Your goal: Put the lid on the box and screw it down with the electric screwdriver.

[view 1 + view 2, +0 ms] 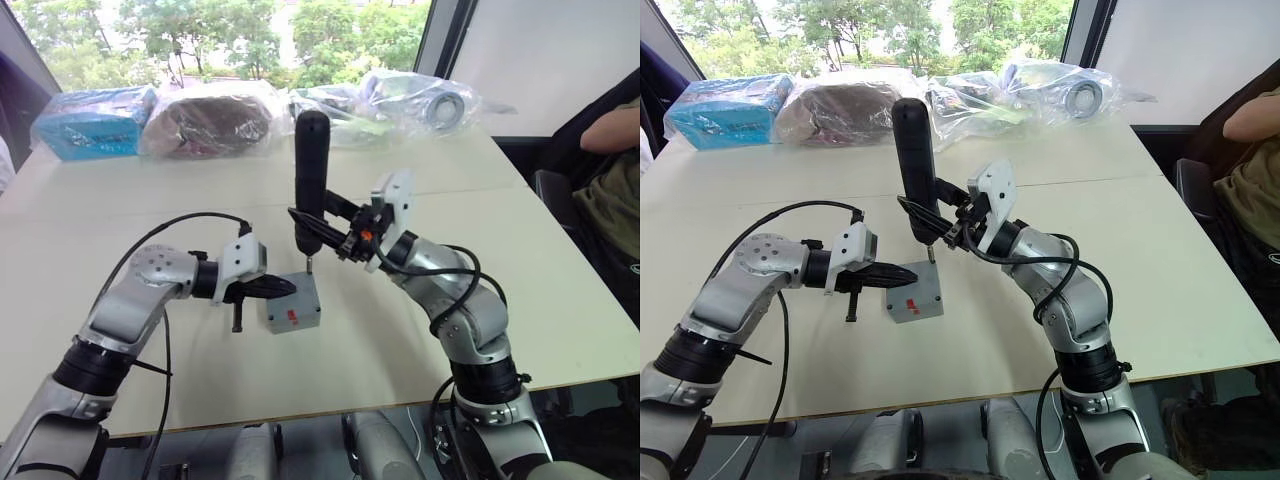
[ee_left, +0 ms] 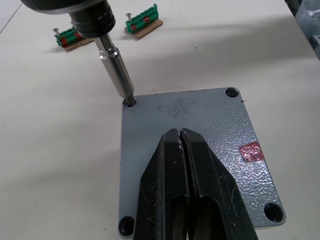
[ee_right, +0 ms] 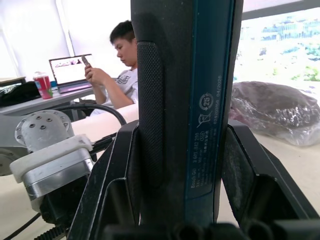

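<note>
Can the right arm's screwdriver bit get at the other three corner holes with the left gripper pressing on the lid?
Probably yes. The left gripper lies shut along the middle of the lid, leaving the corner holes uncovered. The electric screwdriver is already in one corner.

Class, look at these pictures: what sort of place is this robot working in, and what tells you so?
Probably an office or lab workroom: a big white table by a window, a person with a laptop, and bagged parts stacked along the table.
</note>
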